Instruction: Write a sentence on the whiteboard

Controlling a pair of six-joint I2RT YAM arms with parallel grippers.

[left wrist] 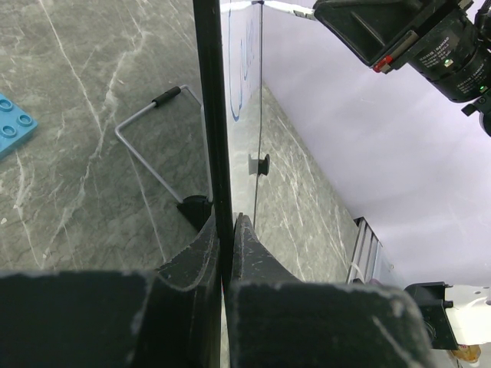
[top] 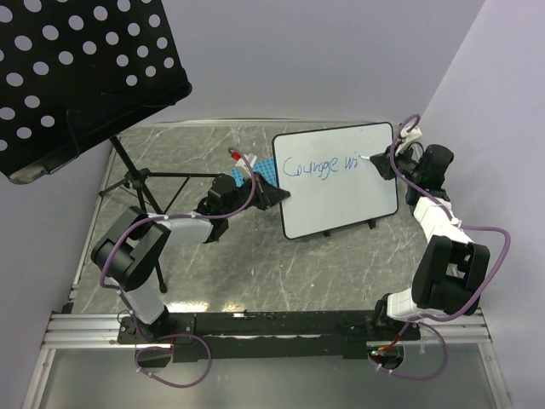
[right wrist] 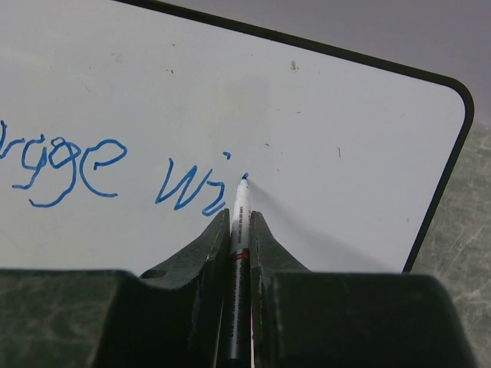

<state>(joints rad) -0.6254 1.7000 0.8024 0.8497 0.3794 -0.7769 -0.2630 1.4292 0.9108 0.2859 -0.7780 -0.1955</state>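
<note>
The whiteboard (top: 341, 192) stands tilted on small black feet in the middle of the table. Blue cursive text (top: 319, 166) on it reads "Courage wi". My left gripper (top: 274, 192) is shut on the board's left edge (left wrist: 213, 138), seen edge-on in the left wrist view. My right gripper (top: 381, 159) is shut on a white marker (right wrist: 241, 222) whose blue tip touches the board (right wrist: 322, 115) just right of the "wi" (right wrist: 192, 184). The right gripper shows in its wrist view (right wrist: 239, 218).
A blue gridded rack (top: 262, 173) sits behind the board's left side; a blue piece (left wrist: 11, 123) shows on the marble table (top: 255, 273). A black perforated music stand (top: 77, 77) rises at the back left. A wire stand leg (left wrist: 153, 138) props the board.
</note>
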